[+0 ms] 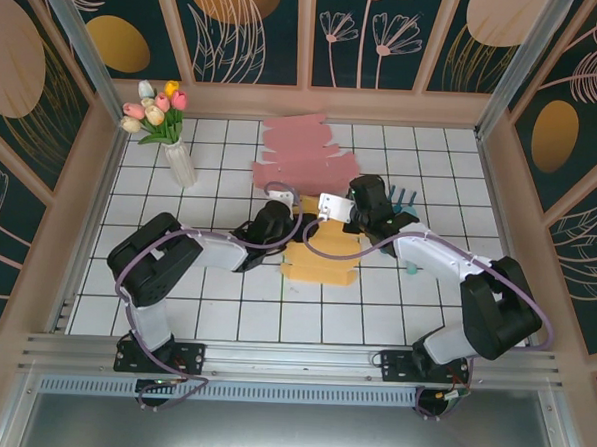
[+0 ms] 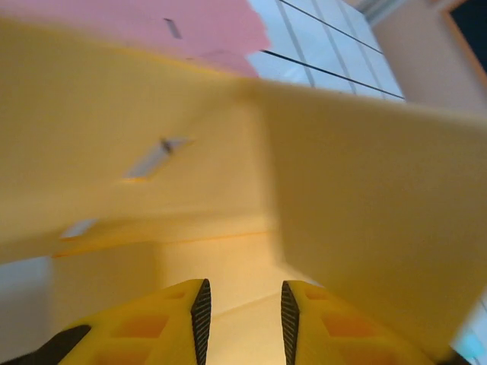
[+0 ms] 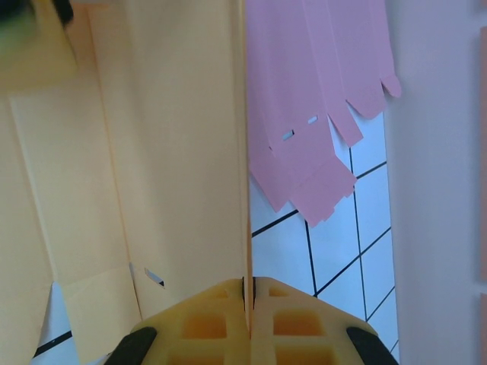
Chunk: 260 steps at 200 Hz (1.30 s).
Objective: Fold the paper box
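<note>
my right tool (image 3: 248, 296) is clenched on an upright wall of the yellow box (image 1: 321, 267), which sits on the desk (image 1: 224, 310) just on the near side of the pink sheet (image 1: 300, 156). my left tool (image 2: 243, 312) hangs inside it, released, gripping nothing. push too hard and the thin wall may buckle or slip free.
</note>
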Each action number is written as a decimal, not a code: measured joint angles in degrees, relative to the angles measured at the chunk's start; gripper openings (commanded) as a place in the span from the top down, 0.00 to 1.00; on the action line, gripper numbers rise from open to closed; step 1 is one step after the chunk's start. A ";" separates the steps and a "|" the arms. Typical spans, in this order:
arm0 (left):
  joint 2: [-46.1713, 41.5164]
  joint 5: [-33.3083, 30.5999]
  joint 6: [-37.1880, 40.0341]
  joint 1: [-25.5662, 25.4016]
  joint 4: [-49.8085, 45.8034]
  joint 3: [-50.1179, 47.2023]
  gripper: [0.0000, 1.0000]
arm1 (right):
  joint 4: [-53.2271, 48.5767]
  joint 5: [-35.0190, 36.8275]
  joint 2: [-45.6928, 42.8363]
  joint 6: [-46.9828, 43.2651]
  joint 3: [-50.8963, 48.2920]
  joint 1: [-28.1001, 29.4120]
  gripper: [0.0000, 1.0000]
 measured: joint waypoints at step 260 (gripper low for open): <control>-39.60 -15.91 18.99 -0.63 4.17 -38.93 0.58 | -8.83 -9.90 -12.15 -15.39 -6.67 3.67 1.00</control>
